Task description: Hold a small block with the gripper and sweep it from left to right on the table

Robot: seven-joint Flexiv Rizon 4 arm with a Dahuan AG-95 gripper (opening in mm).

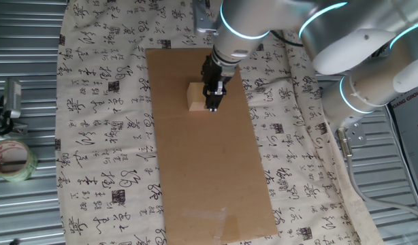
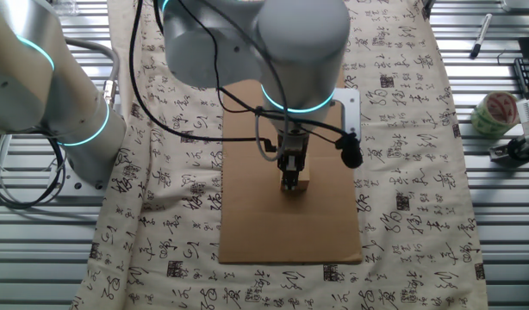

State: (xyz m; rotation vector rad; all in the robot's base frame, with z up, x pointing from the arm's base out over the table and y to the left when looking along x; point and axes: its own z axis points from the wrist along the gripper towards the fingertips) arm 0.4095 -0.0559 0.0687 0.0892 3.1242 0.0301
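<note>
The small block point(image 1: 197, 96), a pale tan wooden cube, rests on the upper part of the brown cardboard sheet point(image 1: 209, 170) on the table point(image 1: 100, 136). The black gripper point(image 1: 214, 103) points straight down at the cardboard, right against the block's right side in this view. In the other fixed view the gripper point(image 2: 290, 183) covers most of the block point(image 2: 305, 182), which shows only as a sliver on the gripper's right. The fingers are wide open and do not pinch the block's edge, but I cannot tell whether they touch it.
A roll of tape point(image 1: 11, 160) lies on the corrugated metal at the left, with a small clamp point(image 1: 8, 105) above it. The arm's silver body point(image 1: 372, 61) hangs over the cloth's right side. A strip of clear tape point(image 1: 219, 218) marks the cardboard's near end.
</note>
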